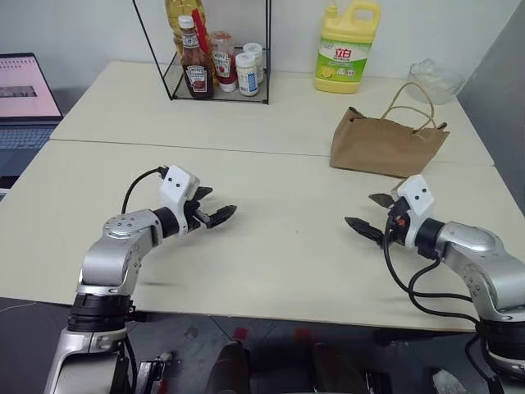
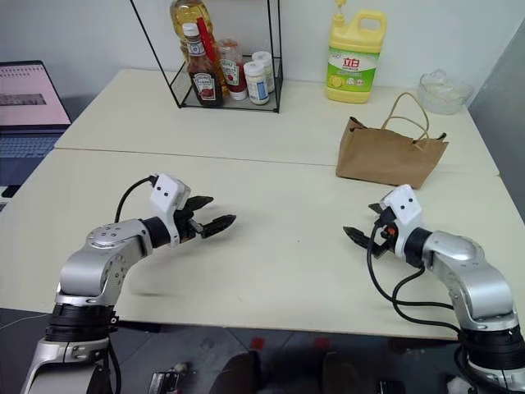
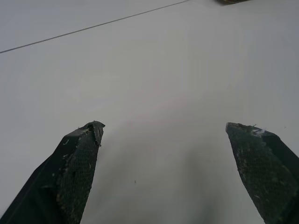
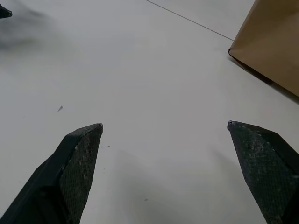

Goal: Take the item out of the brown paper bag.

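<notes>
brown paper bag [image 2: 388, 158] upright | left claw [image 2: 210, 215] spread | right claw [image 2: 367, 224] spread

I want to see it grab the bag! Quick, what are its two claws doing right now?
Left gripper: open, holding nothing, over the table.
Right gripper: open, holding nothing, near the brown paper bag but not touching it.

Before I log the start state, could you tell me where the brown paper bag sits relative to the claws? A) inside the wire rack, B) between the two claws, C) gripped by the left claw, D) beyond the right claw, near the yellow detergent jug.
D: the brown paper bag lies on the table beyond the right claw, just in front of the yellow detergent jug; both the right and the left claw are open and hold nothing.
</notes>
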You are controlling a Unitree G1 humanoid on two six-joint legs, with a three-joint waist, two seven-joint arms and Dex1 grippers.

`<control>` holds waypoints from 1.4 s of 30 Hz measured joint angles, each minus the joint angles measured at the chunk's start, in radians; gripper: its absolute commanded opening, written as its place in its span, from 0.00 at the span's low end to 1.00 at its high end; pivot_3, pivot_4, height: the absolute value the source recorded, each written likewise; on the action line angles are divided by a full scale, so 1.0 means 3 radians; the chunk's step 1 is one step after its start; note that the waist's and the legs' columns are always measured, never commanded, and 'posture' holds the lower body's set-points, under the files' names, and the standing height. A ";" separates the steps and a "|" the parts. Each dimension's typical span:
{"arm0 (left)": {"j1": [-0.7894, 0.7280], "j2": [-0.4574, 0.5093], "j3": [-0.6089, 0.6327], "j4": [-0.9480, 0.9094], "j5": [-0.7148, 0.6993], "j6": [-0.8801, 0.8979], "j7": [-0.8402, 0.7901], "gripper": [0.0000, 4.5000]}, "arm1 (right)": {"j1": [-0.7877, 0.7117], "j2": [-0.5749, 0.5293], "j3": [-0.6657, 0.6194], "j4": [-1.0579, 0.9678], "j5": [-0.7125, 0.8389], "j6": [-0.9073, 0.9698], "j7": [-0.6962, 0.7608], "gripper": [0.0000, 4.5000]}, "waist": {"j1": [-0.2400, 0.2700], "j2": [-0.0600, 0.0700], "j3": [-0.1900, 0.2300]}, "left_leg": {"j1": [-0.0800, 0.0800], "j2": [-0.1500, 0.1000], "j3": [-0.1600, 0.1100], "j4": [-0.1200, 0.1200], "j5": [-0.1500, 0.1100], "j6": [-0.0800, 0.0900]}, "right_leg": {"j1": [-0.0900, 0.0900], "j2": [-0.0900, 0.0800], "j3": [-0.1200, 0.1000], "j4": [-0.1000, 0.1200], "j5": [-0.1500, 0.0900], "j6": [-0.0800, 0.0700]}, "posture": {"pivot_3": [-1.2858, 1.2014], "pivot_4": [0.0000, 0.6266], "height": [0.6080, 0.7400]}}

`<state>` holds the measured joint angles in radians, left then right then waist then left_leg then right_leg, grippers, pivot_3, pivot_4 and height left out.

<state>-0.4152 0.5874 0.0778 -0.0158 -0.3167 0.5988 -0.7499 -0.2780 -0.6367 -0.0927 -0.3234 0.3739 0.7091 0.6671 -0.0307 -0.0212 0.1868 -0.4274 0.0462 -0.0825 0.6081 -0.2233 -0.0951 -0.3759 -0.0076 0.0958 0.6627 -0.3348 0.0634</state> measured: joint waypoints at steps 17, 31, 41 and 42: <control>-0.0122 -0.0090 -0.0079 0.0100 -0.0002 -0.0131 -0.0074 0.99 | 0.0053 -0.0196 -0.0088 0.0255 -0.0159 -0.0176 -0.0125 1.00 | 0.0006 0.0000 0.0000 | 0.0001 0.0000 0.0000 0.0008 0.0001 0.0001 | 0.0002 0.0000 -0.0001 0.0009 0.0001 0.0000 | 0.52 0.24 1.00; -0.1083 -0.0289 -0.0488 0.0057 -0.0262 -0.0076 -0.0681 0.99 | -0.1707 -0.0716 0.0359 0.2714 -0.1056 -0.1536 0.0277 1.00 | -0.0043 0.0006 0.0004 | 0.0012 -0.0002 0.0009 0.0021 0.0004 0.0004 | 0.0000 0.0001 0.0005 0.0042 0.0001 0.0000 | 0.52 0.24 1.00; -0.1162 -0.0340 -0.0505 0.0131 -0.0265 -0.0124 -0.0732 0.99 | -0.2887 -0.0425 0.0739 0.4603 -0.1585 -0.2632 0.0542 1.00 | -0.0074 0.0009 0.0006 | 0.0012 -0.0003 0.0008 0.0033 0.0004 0.0003 | 0.0000 -0.0002 0.0004 0.0054 0.0001 0.0000 | 0.52 0.24 1.00; -0.1131 -0.0339 -0.0505 0.0094 -0.0266 -0.0119 -0.0732 0.99 | -0.2931 -0.0410 0.0755 0.4719 -0.1602 -0.2702 0.0581 1.00 | -0.0074 0.0009 0.0006 | 0.0012 -0.0004 0.0009 0.0034 0.0005 0.0003 | 0.0000 -0.0004 0.0004 0.0055 0.0001 -0.0001 | 0.52 0.24 1.00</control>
<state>-0.7544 0.4856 -0.0739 0.0124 -0.3966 0.5632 -0.9694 -1.1573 -0.7599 0.1339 1.0924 -0.1067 -0.1015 0.8415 -0.0530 -0.0184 0.1887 -0.4238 0.0451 -0.0798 0.6182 -0.2219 -0.0942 -0.3758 -0.0088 0.0971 0.6790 -0.3345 0.0632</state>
